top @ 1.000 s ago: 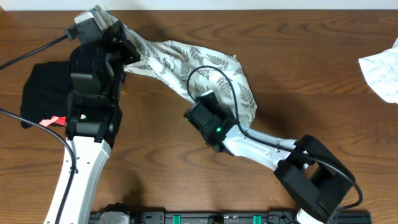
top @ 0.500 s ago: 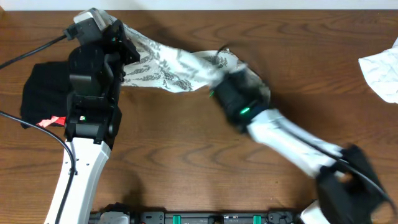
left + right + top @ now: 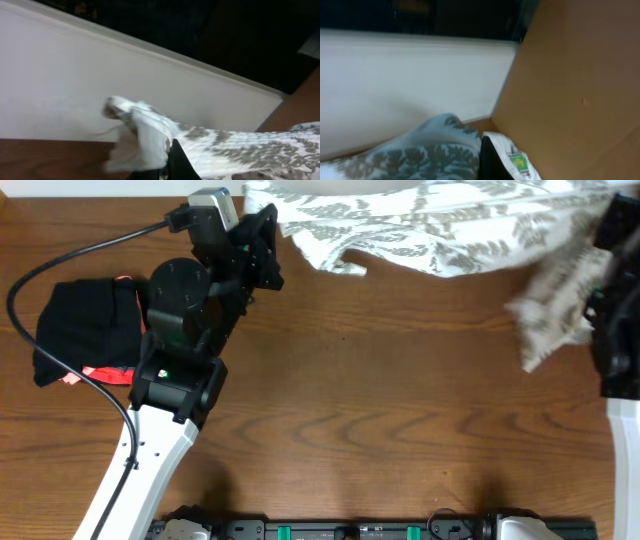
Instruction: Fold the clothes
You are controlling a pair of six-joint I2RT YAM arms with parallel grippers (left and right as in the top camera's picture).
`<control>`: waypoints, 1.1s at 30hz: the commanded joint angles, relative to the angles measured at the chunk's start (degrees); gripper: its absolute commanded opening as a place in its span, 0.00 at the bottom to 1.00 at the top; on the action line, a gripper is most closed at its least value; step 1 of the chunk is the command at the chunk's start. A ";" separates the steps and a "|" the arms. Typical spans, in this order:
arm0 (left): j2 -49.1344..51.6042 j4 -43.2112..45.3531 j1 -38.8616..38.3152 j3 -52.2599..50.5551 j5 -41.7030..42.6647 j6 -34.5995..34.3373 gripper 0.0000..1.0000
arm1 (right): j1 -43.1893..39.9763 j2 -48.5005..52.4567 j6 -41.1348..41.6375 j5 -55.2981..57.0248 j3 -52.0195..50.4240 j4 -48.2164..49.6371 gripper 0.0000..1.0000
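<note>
The clothes, a white dress with a grey-green fern print (image 3: 450, 225), hang stretched along the table's far edge between my two grippers. My left gripper (image 3: 272, 230) is shut on the dress's left end; in the left wrist view a bunch of white fabric (image 3: 145, 142) is pinched at the black finger (image 3: 179, 164). My right gripper (image 3: 603, 240), at the right edge, is shut on the other end. A blurred fold (image 3: 550, 320) hangs below it. In the right wrist view, printed cloth (image 3: 420, 155) is pressed against the black finger (image 3: 492, 162).
A black bundle with coral-pink trim (image 3: 80, 330) lies at the left, beside the left arm (image 3: 175, 370). A black cable (image 3: 60, 255) loops above it. The brown table (image 3: 380, 410) spreads below the dress. A white wall (image 3: 75, 75) runs behind the table.
The dress has been pulled from a twisted slant down to mid-table into a long band at the far edge. The right arm swung to the right edge with its end; the left gripper shifted right.
</note>
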 commanded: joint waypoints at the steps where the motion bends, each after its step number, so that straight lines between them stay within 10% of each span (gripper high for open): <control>1: 0.26 -0.83 3.89 0.74 -10.27 0.59 0.06 | -5.27 1.18 -0.11 -0.26 0.39 -4.42 0.01; 15: 4.42 -12.74 5.51 0.70 -15.63 3.26 0.06 | -2.54 14.16 6.86 -22.69 -8.63 -21.92 0.01; 33: 11.15 -13.88 0.70 0.68 17.05 -12.22 0.27 | -1.14 12.94 12.63 -5.88 -8.96 -24.72 0.01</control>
